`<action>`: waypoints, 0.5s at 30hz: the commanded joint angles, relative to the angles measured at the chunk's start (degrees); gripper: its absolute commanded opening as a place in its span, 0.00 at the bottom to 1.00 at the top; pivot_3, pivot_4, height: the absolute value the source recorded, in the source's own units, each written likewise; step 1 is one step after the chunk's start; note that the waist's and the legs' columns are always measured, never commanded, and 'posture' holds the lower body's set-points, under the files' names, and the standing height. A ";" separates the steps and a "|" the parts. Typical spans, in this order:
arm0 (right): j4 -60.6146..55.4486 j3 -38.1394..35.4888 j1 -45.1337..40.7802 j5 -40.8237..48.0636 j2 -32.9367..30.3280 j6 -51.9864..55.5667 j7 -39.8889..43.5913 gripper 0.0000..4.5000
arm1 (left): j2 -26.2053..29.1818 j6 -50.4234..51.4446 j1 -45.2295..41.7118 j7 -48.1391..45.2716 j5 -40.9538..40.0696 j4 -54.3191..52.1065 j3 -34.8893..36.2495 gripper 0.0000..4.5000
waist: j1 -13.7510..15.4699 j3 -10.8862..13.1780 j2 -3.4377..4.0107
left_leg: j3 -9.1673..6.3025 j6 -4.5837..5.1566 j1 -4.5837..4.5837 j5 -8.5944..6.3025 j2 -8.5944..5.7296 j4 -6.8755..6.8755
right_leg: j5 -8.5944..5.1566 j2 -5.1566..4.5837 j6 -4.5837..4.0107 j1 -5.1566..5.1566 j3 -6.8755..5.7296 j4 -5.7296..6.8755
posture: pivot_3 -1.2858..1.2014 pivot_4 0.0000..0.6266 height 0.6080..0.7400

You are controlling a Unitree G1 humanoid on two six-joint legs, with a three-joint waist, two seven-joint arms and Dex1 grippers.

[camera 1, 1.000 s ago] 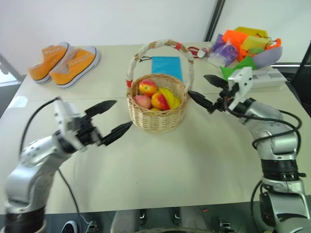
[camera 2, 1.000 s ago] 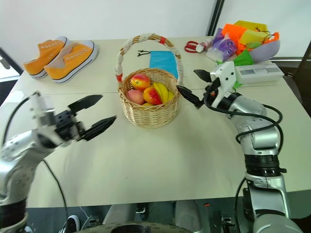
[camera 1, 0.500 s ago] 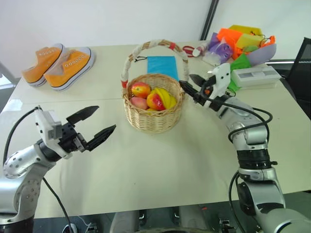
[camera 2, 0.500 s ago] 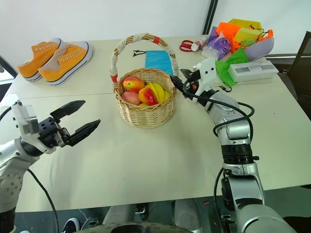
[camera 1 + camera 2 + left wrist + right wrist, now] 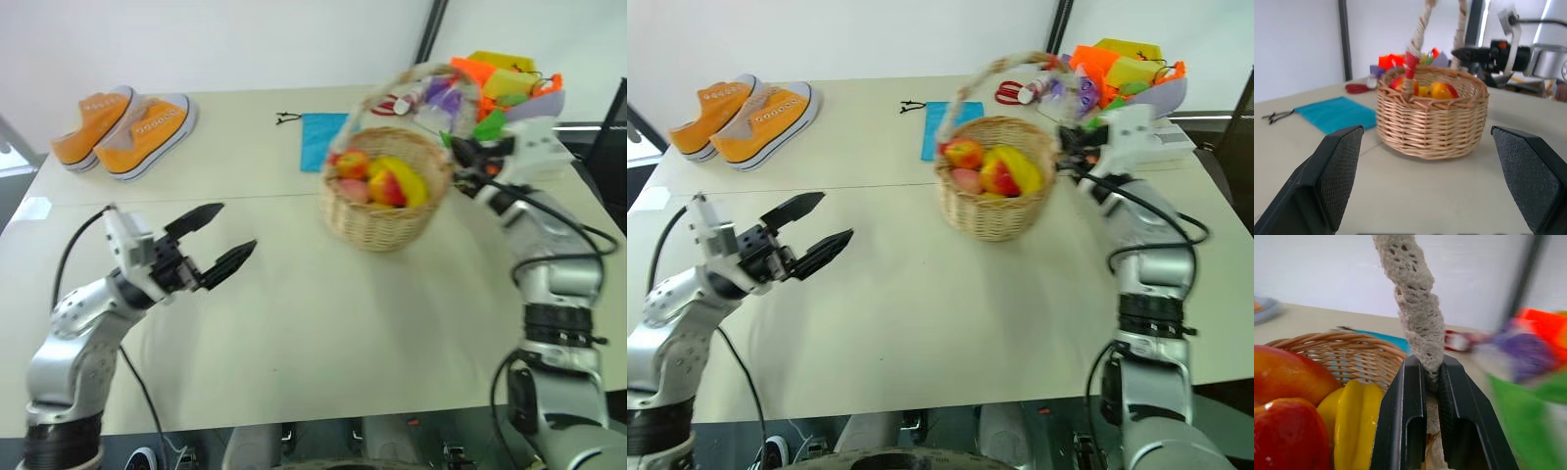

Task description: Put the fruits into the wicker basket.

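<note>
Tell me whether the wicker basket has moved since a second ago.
Yes. The wicker basket has shifted toward the robot's right, off the blue cloth, with the right gripper clamped on its handle.

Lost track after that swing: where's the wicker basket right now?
In the head views the wicker basket sits right of table centre, next to the teal cloth, with the right end effector clamped on its handle base on the side near the colourful clutter.

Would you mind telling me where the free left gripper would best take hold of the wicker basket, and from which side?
Probably the handle's foot by the red wrap, approached from the robot's left. The wicker basket is too wide for open fingers, while the handle is thin. The right gripper is shut on the handle's other foot; the left gripper stands open on the clear side.
</note>
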 commanded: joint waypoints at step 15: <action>-13.64 -25.25 22.17 0.72 -6.76 1.64 -9.12 0.01 | 2.07 -1.78 -8.92 -15.29 4.80 10.70 -13.50 1.00 | 0.09 -0.04 0.12 | 0.11 0.08 0.11 0.00 0.10 0.06 | 0.00 0.34 0.02 0.04 0.06 0.07 | 0.52 0.24 1.00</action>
